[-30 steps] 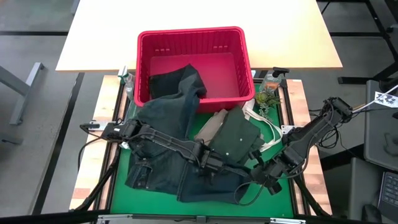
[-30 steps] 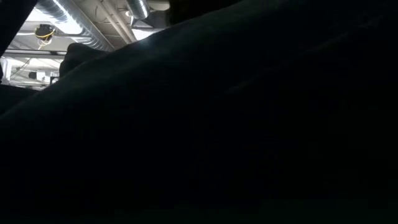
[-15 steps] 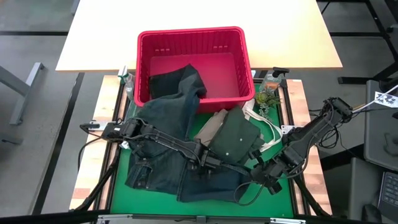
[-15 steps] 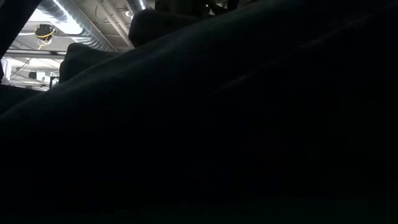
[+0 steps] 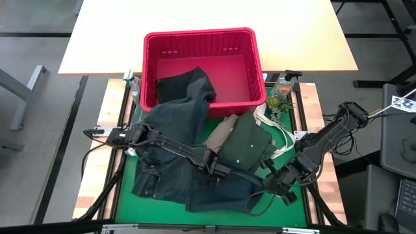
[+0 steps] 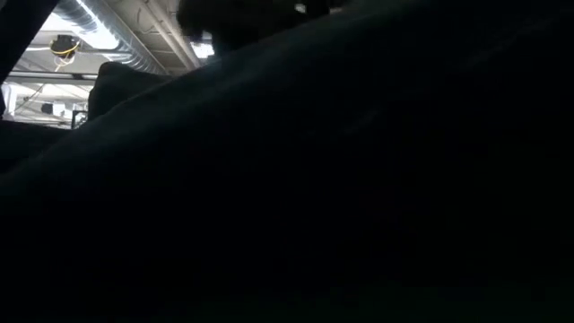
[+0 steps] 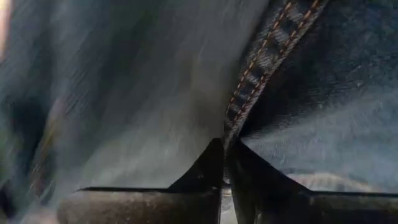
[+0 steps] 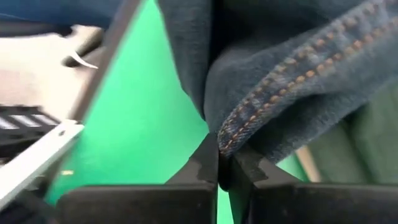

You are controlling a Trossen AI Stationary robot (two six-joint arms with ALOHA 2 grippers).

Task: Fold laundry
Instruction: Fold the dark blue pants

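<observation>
Fingers of both grippers are pressed together on stitched denim: the left gripper (image 5: 218, 170), reaching across the middle of the worktop, pinches a seam of the dark blue jeans (image 5: 170, 146), its fingers (image 7: 205, 174) meeting on the orange-stitched ridge, while the right gripper (image 5: 273, 188), near the front right, clamps a folded hem of the same jeans between its fingers (image 8: 205, 165). The jeans, the largest item, lie spread over the green mat (image 5: 127, 175) with one leg draped over the rim of the red basket (image 5: 201, 39) and down into it. Beside them on the mat, toward the basket's front right corner, sit the olive-green shirt (image 5: 244, 146) and a tan piece (image 5: 221, 133), touching each other and the denim. Probable hazards: the leg hanging in the basket could drag or tip the basket if the jeans are pulled toward the front; each grip holds only a narrow edge, so heavy denim may slip free under tension; the olive-green shirt, overlapping the jeans, could be swept along with them; and the bottle (image 5: 283, 83) and small plant (image 5: 276, 102) stand near enough to the right arm to be knocked. The low view is blocked by dark cloth. No brand, label or legible writing can be made out in any view.
</observation>
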